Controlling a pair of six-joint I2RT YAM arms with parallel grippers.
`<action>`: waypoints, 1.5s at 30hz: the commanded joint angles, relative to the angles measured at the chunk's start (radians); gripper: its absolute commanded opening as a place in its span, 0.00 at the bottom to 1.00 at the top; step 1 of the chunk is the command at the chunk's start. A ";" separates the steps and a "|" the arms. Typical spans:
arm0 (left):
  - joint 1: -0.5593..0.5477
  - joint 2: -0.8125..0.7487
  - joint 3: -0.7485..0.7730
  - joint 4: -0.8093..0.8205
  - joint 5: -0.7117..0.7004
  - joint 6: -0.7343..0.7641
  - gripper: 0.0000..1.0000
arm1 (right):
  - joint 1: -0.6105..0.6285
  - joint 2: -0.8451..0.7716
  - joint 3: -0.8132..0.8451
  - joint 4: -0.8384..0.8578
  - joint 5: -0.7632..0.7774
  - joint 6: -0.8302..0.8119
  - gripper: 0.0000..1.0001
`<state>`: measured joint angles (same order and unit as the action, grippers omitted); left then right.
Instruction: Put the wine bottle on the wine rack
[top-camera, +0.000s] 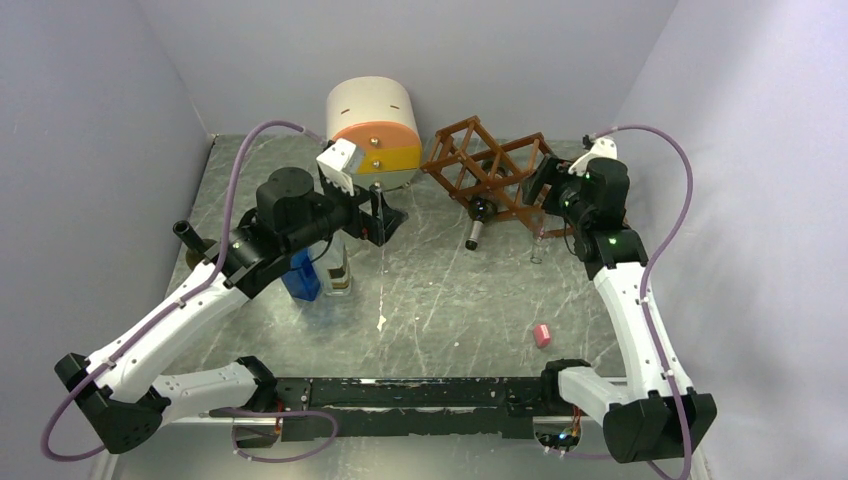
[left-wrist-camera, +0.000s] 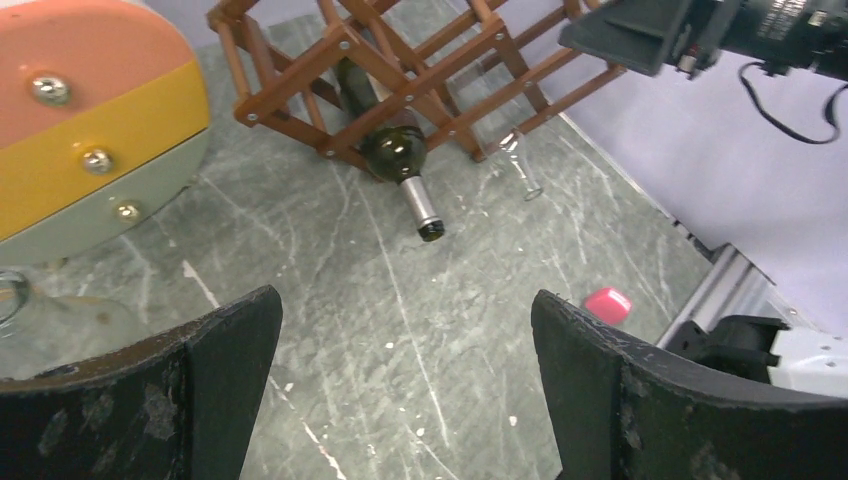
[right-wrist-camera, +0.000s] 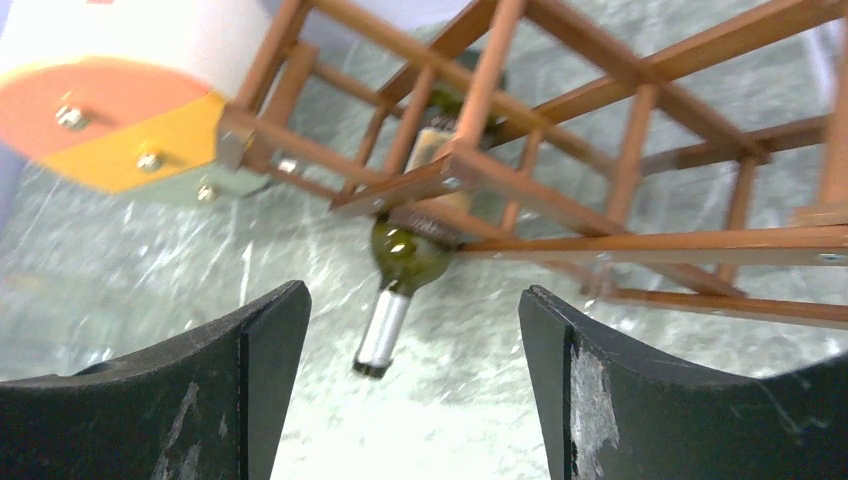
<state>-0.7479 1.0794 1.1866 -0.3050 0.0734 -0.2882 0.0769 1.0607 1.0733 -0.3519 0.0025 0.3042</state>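
Table (top-camera: 450, 310): grey stone with thin white lines. Both arms reach out over it.
Pink block (top-camera: 542, 335) (left-wrist-camera: 607, 303): small. It lies alone on the near right part of the table, well apart from the rack.
Blue bottle (top-camera: 300, 275): it stands upright on the left side, under the left arm.
Left gripper (top-camera: 380, 215) (left-wrist-camera: 405, 300): its two black fingers (left-wrist-camera: 215, 370) are spread wide with nothing between them. It hangs above the table, in front of the drawer box, and looks toward the rack.
Right gripper (top-camera: 545, 185) (right-wrist-camera: 412, 295): its fingers (right-wrist-camera: 255, 375) are spread wide too, and it holds nothing. It is up by the right end of the rack, not touching the bottle.
Clear glass (top-camera: 537, 245) (left-wrist-camera: 520, 165): it is on the table just beside the right end of the rack. It is hard to see well.
Wine bottle (top-camera: 478, 222) (left-wrist-camera: 395, 150) (right-wrist-camera: 405, 255): dark green with a silver top. Its fat part lies inside a low cell of the rack. Its neck pokes out the near side and slopes down toward the table.
Wine rack (top-camera: 470, 128) (left-wrist-camera: 295, 78) (right-wrist-camera: 483, 80): thin red-brown wooden bars that make open diamond holes. It stands at the far middle of the table.
Drawer box (top-camera: 372, 135) (left-wrist-camera: 90, 130) (right-wrist-camera: 110, 110): round and cream, with orange and yellow fronts and shiny knobs. It sits just left of the rack, by the back wall.
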 joint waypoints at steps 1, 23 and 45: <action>0.005 0.005 0.035 -0.026 -0.108 0.062 0.99 | -0.004 -0.020 0.011 -0.050 -0.279 -0.033 0.80; 0.004 -0.227 0.092 0.082 -0.349 0.279 0.99 | 0.724 0.275 -0.027 0.564 -0.201 -0.033 0.68; 0.005 -0.357 0.051 0.050 -0.355 0.249 0.99 | 0.925 0.637 0.237 0.704 -0.202 -0.216 0.54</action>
<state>-0.7479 0.7238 1.2270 -0.2214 -0.2687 -0.0154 0.9855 1.6707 1.2667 0.3386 -0.2184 0.1425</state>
